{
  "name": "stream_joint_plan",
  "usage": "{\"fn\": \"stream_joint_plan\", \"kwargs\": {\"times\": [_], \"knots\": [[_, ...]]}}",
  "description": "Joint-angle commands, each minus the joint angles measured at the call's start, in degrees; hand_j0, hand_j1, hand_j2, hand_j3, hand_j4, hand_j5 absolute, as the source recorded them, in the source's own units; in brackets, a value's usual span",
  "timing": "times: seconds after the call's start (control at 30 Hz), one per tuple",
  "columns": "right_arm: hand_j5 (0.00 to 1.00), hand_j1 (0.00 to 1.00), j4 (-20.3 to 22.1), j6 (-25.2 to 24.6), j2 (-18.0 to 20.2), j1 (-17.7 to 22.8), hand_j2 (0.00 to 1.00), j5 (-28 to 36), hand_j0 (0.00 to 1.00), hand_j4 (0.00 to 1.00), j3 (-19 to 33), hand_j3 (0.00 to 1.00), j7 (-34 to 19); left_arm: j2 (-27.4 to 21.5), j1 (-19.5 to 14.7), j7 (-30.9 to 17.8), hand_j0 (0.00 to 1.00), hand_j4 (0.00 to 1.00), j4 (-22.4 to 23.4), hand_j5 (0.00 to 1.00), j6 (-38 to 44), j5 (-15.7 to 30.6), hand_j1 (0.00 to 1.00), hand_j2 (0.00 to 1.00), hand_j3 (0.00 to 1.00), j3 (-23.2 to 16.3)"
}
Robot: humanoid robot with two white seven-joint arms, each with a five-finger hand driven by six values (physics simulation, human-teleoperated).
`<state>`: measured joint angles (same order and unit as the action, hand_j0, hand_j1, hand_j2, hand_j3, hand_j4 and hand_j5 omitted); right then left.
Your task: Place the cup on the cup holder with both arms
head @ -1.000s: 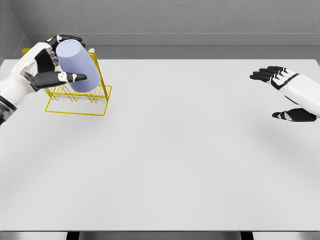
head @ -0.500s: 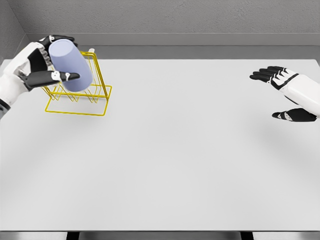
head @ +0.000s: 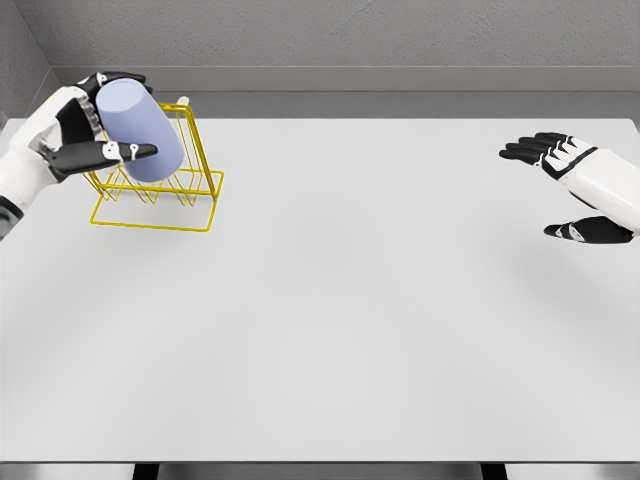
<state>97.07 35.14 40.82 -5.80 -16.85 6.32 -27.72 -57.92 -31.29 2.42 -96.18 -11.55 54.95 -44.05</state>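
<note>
1. Cup (head: 138,132): smooth, matte, pale lavender cylinder, tilted with its closed flat end up and to the left; held over the far-left rack
2. Cup holder (head: 160,190): thin yellow wire rack with a rectangular base frame and upright prongs, standing on the far-left part of the table; whether the cup touches the wires cannot be told
3. Left hand (head: 85,128): white shell, black jointed fingers, clamped around the cup, thumb lying across its side
4. Right hand (head: 572,185): same build, fingers spread apart, holding nothing, at the right edge above the table
5. Table (head: 350,300): flat, plain light-grey top
</note>
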Motion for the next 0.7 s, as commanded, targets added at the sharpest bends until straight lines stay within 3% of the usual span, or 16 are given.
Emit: {"fn": "stream_joint_plan", "kwargs": {"times": [0.0,0.43,0.67], "knots": [[1.0,1.0,0.0,-0.1,0.0,0.0,1.0,0.4,1.0,1.0,0.0,1.0,0.0,0.7,0.0,0.0,0.66,0.66,0.4,0.66,0.0,0.0,0.66,0.66,0.66,0.0],[1.0,1.0,0.0,-0.1,0.0,0.0,1.0,0.4,1.0,1.0,0.0,1.0,0.0,2.2,0.0,0.0,0.67,0.67,1.4,0.67,0.4,-0.2,0.67,0.67,0.67,-0.3],[1.0,1.0,0.0,-0.1,0.0,0.0,1.0,0.4,1.0,1.0,0.0,1.0,0.0,2.2,0.0,-0.1,1.0,1.0,1.6,1.0,0.5,-0.5,1.0,1.0,1.0,-0.4]]}}
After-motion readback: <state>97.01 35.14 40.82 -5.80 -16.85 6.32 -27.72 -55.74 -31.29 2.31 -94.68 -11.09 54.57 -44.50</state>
